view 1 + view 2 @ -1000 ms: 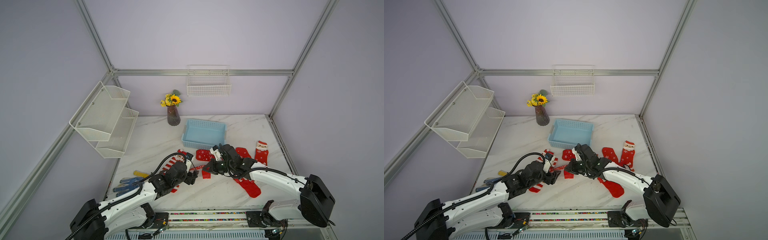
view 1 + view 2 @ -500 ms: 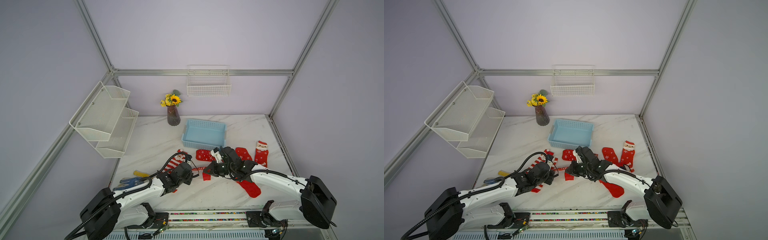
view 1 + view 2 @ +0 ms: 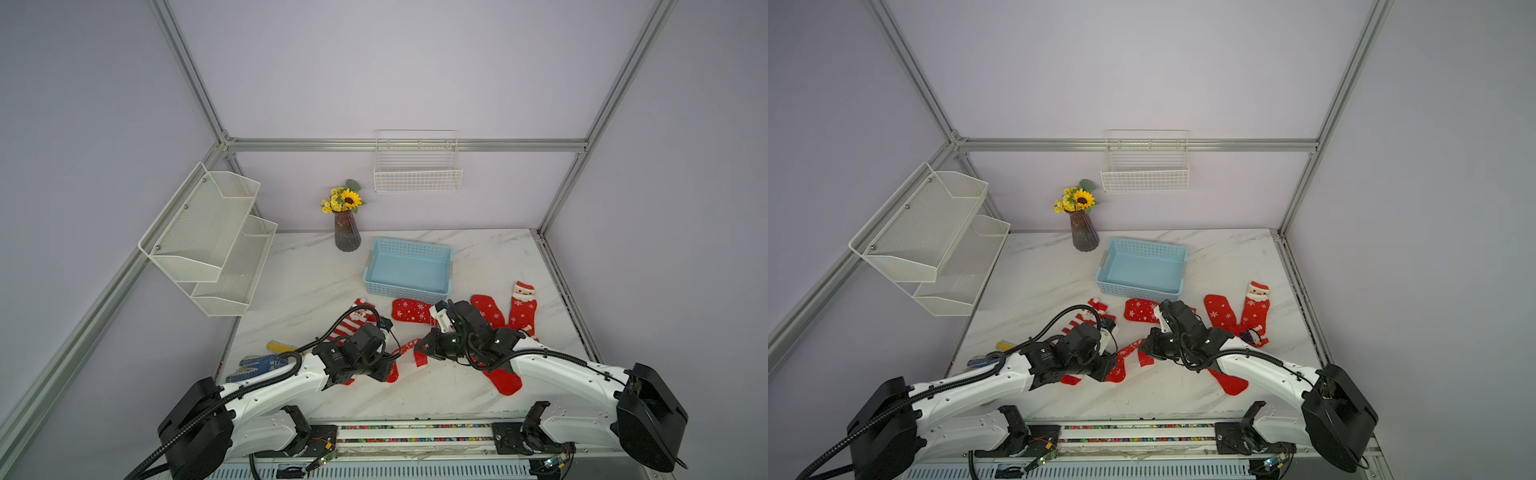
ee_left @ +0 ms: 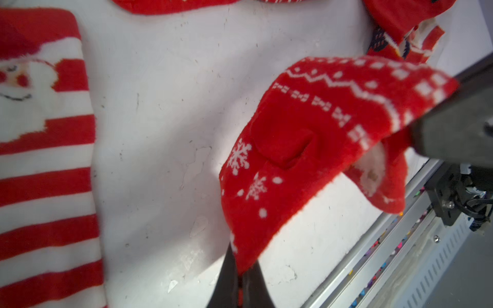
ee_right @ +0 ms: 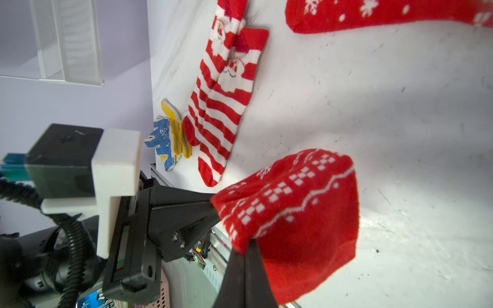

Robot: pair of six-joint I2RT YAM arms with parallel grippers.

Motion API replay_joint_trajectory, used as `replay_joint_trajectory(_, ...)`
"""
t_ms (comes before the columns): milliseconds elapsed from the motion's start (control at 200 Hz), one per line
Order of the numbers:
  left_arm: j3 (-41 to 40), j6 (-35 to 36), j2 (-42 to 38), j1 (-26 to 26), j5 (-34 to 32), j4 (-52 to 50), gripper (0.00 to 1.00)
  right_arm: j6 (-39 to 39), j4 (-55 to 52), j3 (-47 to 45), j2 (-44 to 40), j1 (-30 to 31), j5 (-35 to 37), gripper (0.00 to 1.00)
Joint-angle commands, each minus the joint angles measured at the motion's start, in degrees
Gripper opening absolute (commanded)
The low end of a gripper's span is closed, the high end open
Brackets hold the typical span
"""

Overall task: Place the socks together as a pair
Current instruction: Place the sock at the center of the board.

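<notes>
- Wrist views are showing the left end effector (image 4: 241, 277) and right end effector (image 5: 246, 256) each clamping the snowflake sock (image 4: 306, 138), which is hanging above the tabletop (image 4: 160, 133).
- In both top views, the arms (image 3: 540, 361) are covering those pinches.

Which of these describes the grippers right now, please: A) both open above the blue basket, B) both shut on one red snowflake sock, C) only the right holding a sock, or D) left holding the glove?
B: the left gripper and the right gripper each pinch one end of the same red snowflake sock in both wrist views.
</notes>
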Motion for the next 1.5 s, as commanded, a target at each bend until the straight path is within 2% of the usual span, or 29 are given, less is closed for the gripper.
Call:
replay_joint_trajectory(0,4.56,-0.15,3.88,0.34,2.99,-1.16,0.0,-1.26,-1.0,1.63,4.17,-1.52,2.63,0.0)
replay_joint_trajectory(85,6.29,0.47,7.66,0.71,3.85,-1.09,0.0,-3.61,-0.97,3.78,8.22,-3.51,3.89,0.0)
replay_joint_trajectory(180,7.0,1.09,10.6,2.31,4.04,-1.06,0.0,-5.02,-0.68,6.05,11.74,-6.24,4.85,0.06)
replay_joint_trajectory(260,7.44,1.78,11.72,4.13,5.61,-0.92,0.0,-6.38,-0.56,8.26,14.13,-7.95,6.03,0.13)
replay_joint_trajectory(380,7.37,2.54,12.1,6.17,7.03,-0.22,0.0,-8.68,-1.13,12.27,17.83,-9.02,9.21,0.36)
replay_joint_trajectory(580,7.6,3.52,15.63,8.59,10.42,0.39,0.0,-12.26,-1.04,15.69,22.04,-10.32,12.82,0.38)
replay_joint_trajectory(655,7.58,3.53,16.4,9.21,10.89,0.53,0.0,-14.26,-0.61,14.73,20.46,-10.41,15.35,0.4)
replay_joint_trajectory(810,7.12,3.42,16.34,10.09,11.76,0.66,0.0,-16.87,4.65,5.09,9.51,-10.31,21.9,0.71)
replay_joint_trajectory(855,6.84,3.38,15.99,10.29,11.75,0.64,0.0,-18.05,5.18,2.57,6.12,-10.22,24.33,0.76)
replay_joint_trajectory(925,6.35,3.18,15.58,10.76,12.08,0.96,0.0,-20.25,5.15,-0.26,1.21,-10.13,24.27,0.8)
replay_joint_trajectory(1005,6.22,3.0,15.4,10.91,12.92,1.1,0.0,-22.71,2.66,-1.19,-0.35,-6.77,26.05,0.83)
replay_joint_trajectory(1135,6.15,3.0,15.19,11.26,12.92,1.21,0.0,-30.18,1.73,-1.29,1.55,8.72,40.38,0.87)
replay_joint_trajectory(1200,6.21,2.82,15.05,11.42,12.91,1.27,0.0,-32.77,4.48,-2.21,2.97,13.02,43.82,0.88)
replay_joint_trajectory(1350,6.18,2.99,15.01,11.4,13.72,1.19,0.0,-38.93,13.47,-3.77,6.82,14.83,48.24,0.88)
replay_joint_trajectory(1495,6.3,3.34,14.36,11.49,13.92,0.56,0.0,-46.09,20.16,-3.81,10.93,14.7,49.84,0.83)
